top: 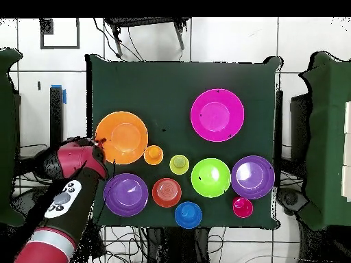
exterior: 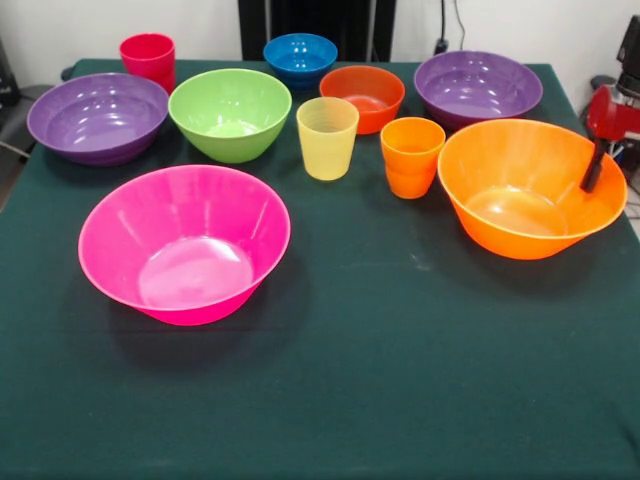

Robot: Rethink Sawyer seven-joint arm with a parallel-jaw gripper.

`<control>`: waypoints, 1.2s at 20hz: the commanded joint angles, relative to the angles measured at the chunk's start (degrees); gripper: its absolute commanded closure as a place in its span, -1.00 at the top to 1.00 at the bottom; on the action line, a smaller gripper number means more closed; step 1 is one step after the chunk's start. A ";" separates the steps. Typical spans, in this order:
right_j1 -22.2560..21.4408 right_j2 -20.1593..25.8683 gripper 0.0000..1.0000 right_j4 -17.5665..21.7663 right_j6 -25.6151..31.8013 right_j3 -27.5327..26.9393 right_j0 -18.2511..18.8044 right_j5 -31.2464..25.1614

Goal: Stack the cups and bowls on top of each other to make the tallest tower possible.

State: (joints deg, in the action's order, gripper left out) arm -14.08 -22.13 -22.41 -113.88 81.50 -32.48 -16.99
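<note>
Nothing stacked yet, all ten pieces sit apart on the dark green tablecloth [exterior: 400,400]. Nearest the front camera: large glossy pink plastic bowl [exterior: 185,243], upright, alone at front left. Next row back: large glossy orange plastic bowl [exterior: 530,187] at right, with the stepped-base orange plastic cup [exterior: 411,157] just beside it and the ribbed translucent pale yellow cup [exterior: 327,137] next along; those two cups are near each other but not touching. Behind them: medium green bowl [exterior: 230,113], purple bowl at left [exterior: 97,116], small orange-red bowl [exterior: 362,97], second purple bowl at right [exterior: 478,88]. Farthest: small blue bowl [exterior: 300,56] and red plastic cup [exterior: 148,58] by the table's back edge. Risks, my read: the gripper [exterior: 594,172] hangs at the big orange bowl's rim on its right side, so a sideways move could shove or tip that bowl into the orange cup and knock it over; glossy slanted walls probably give a poor pinch, bowl may slip or swing. The red cup near the edge could be pushed off. Arm pose: the red and black arm [top: 65,181] comes in from the table's side, wrist bent down over the orange bowl's edge [top: 103,142], a dark fingertip dipping inside the rim. The gripper is partway open; can't tell whether it touches the wall.
</note>
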 commanded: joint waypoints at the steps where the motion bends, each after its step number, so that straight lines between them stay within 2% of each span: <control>1: 2.21 2.00 -1.00 -0.49 -10.63 -3.03 -0.17 1.52; 4: 2.29 0.98 -1.00 -1.52 -12.09 -3.10 -0.88 -2.62; 10: 1.26 4.37 -1.00 -1.26 -9.87 -2.05 1.00 -1.69; 15: -0.89 9.25 -1.00 -0.76 -7.36 0.47 4.39 -1.15; 20: -0.21 7.14 -1.00 0.12 -8.29 0.01 3.34 0.20; 21: -0.21 7.09 1.00 0.61 -7.98 -0.01 3.39 1.19; 24: -0.08 6.69 1.00 0.02 -8.81 -0.04 3.16 0.43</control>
State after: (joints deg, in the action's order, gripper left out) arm -15.79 -22.62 -22.62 -113.88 80.76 -30.29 -16.99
